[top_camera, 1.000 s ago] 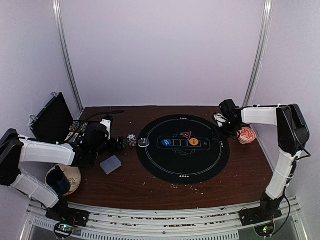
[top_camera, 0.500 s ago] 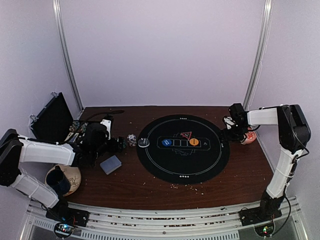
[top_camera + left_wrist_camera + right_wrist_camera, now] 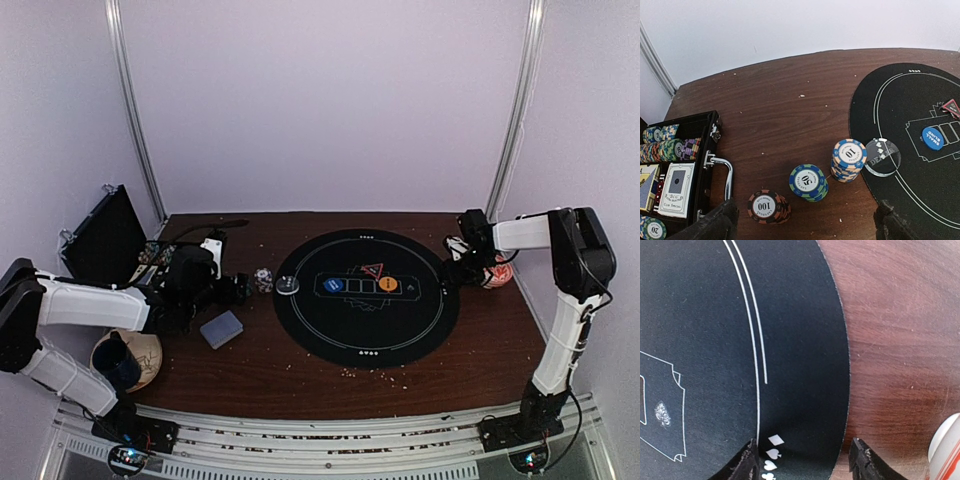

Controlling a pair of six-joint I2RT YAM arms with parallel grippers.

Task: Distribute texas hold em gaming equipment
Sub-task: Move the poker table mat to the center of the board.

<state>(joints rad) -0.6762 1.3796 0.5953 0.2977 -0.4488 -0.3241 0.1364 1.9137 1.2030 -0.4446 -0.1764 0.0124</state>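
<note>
And the right gripper (image 3: 804, 462) hung low over the right rim of the black mat (image 3: 700, 340), jaws partway apart, nothing between them; the left gripper (image 3: 802, 225) gaped wide and empty off the mat's left side. Mid-mat, the blue disc (image 3: 333, 285), orange disc (image 3: 388, 285) and red triangle marker (image 3: 373, 270) sat laid out, the dealer button (image 3: 882, 156) on its left rim. Three chip stacks (image 3: 808, 182) and the card deck (image 3: 221, 329) waited left of the mat, undealt, so most looked left to do. Versus a second earlier, the right arm had shifted outward at the mat's right rim, jaws narrowing; the left hadn't budged
</note>
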